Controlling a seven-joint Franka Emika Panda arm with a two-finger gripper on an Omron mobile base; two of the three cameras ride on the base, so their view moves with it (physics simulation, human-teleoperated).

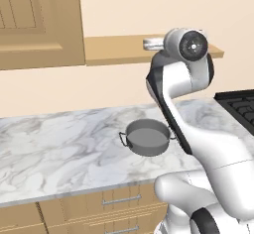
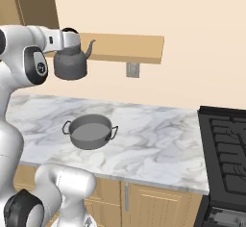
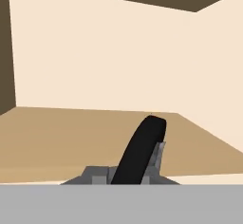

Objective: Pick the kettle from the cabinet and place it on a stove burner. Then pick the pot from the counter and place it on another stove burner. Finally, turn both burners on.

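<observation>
My gripper [image 2: 70, 32] is shut on the black arched handle [image 3: 144, 144] of the small dark grey kettle [image 2: 71, 63]. The kettle hangs upright in the air, spout to the right, in front of the cabinet's plank shelf [image 2: 129, 48] and above the back of the counter [image 2: 153, 134]. In the left base view my arm hides the kettle. The wide shallow grey pot [image 2: 90, 131] [image 1: 146, 137] stands on the marble below and a little right of the kettle. The black stove [image 2: 226, 149] with its grates lies at the counter's right end.
The cabinet's panelled door [image 1: 34, 20] hangs at the upper left, with the shelf [image 1: 124, 49] running right from it. A wall socket [image 2: 133, 69] sits under the shelf. Wooden drawers with bar handles [image 1: 121, 201] lie below the counter edge.
</observation>
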